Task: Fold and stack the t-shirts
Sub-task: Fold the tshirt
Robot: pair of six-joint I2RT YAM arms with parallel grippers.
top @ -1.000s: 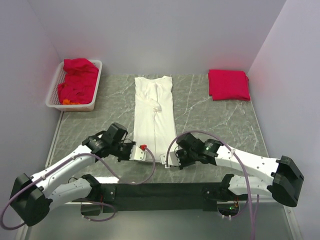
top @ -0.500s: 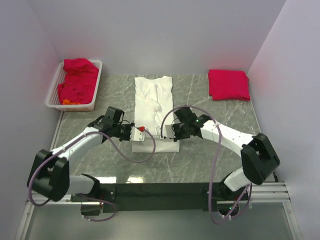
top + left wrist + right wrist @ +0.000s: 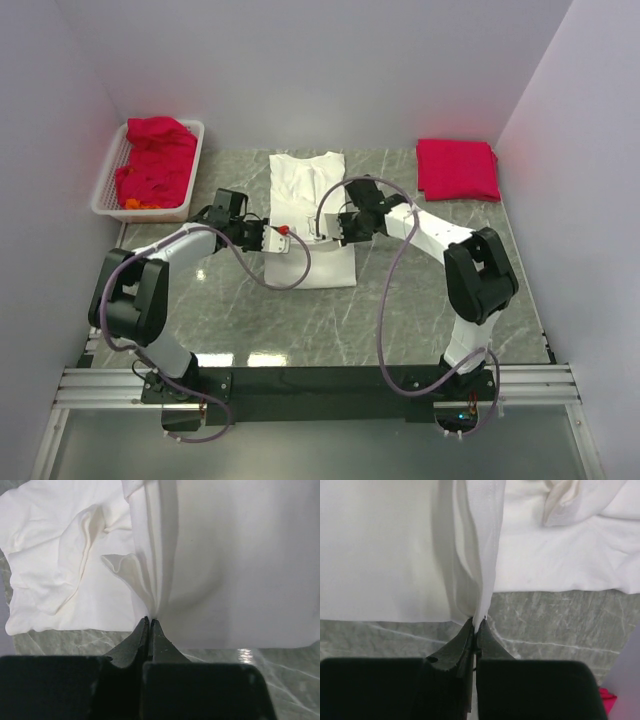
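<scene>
A white t-shirt (image 3: pixel 307 205) lies lengthwise in the middle of the table, its near part folded up and carried toward the far end. My left gripper (image 3: pixel 281 236) is shut on the shirt's hem at its left side; the pinched cloth shows in the left wrist view (image 3: pixel 150 621). My right gripper (image 3: pixel 327 228) is shut on the hem at the right side, seen in the right wrist view (image 3: pixel 476 625). A folded red t-shirt (image 3: pixel 457 169) lies at the far right. More red shirts (image 3: pixel 155 163) fill a white basket (image 3: pixel 112 170) at the far left.
Grey walls close the table on the left, back and right. The marble table top (image 3: pixel 420 290) shows in front of the white shirt. The arms' base rail (image 3: pixel 320 382) runs along the near edge.
Both grippers have moved from the table's near part toward the far end, carrying the white shirt's bottom hem with them and folding the shirt over itself.
</scene>
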